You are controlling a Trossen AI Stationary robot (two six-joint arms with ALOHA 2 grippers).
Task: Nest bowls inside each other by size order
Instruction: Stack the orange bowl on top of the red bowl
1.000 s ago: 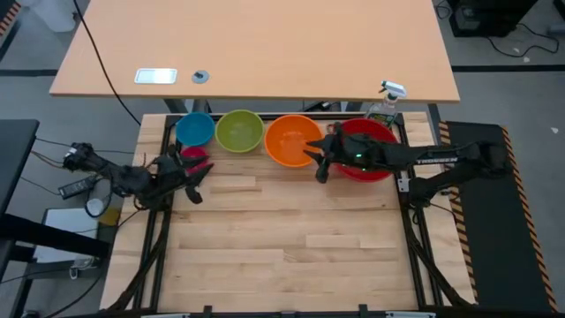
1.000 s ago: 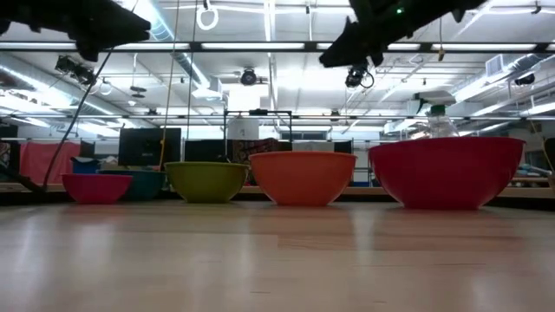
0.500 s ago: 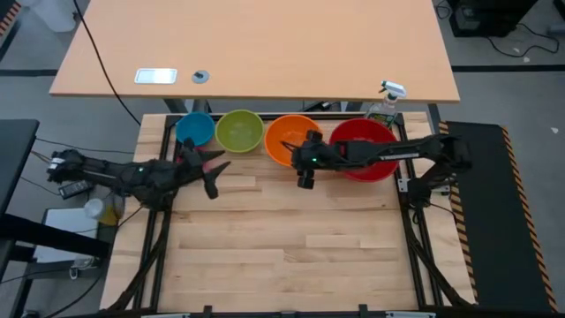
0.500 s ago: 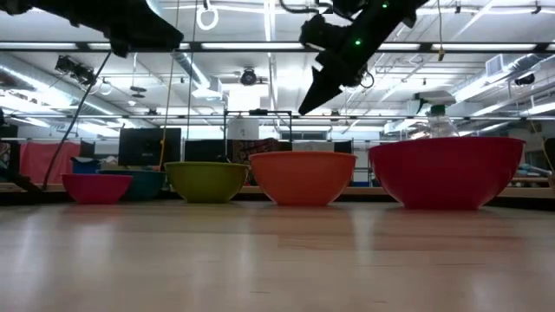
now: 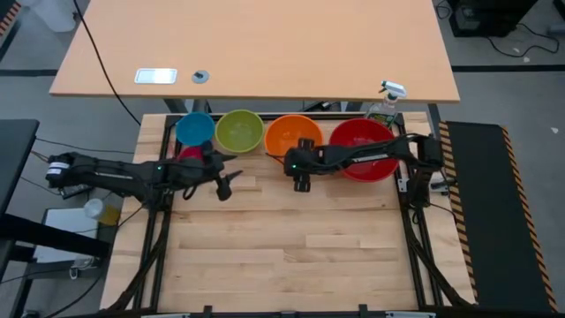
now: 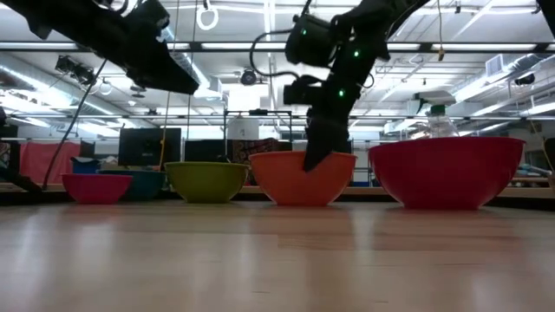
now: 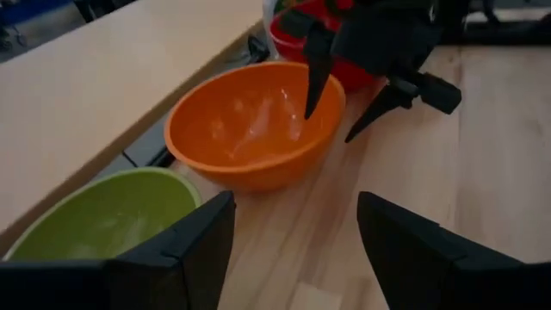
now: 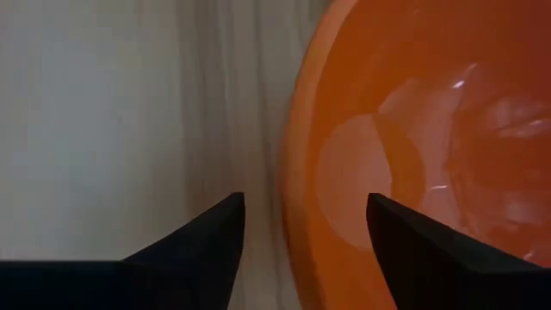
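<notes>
Five bowls stand in a row along the table's far edge: pink [image 6: 97,188], blue [image 5: 195,129], lime green [image 5: 239,131], orange [image 5: 293,139] and red [image 5: 364,148]. In the high view my left arm mostly hides the pink one. My right gripper [image 5: 301,170] is open and points down over the orange bowl's near rim [image 8: 297,172]. One finger [image 7: 314,77] stands inside the bowl and the other [image 7: 379,108] outside; I see no touch. My left gripper [image 5: 228,184] is open and empty, above the table in front of the green bowl.
A clear spray bottle [image 5: 386,104] stands behind the red bowl at the far right corner. A larger tan table [image 5: 256,44] lies beyond the far edge. Bare wood [image 5: 282,247] takes up the near half of the table.
My right gripper has gone from over the red bowl toward the table's left, tipped to point down, and come down astride the orange bowl's near rim. My left gripper has gone from beside the pink bowl toward the table's right. The bowls have stayed put.
</notes>
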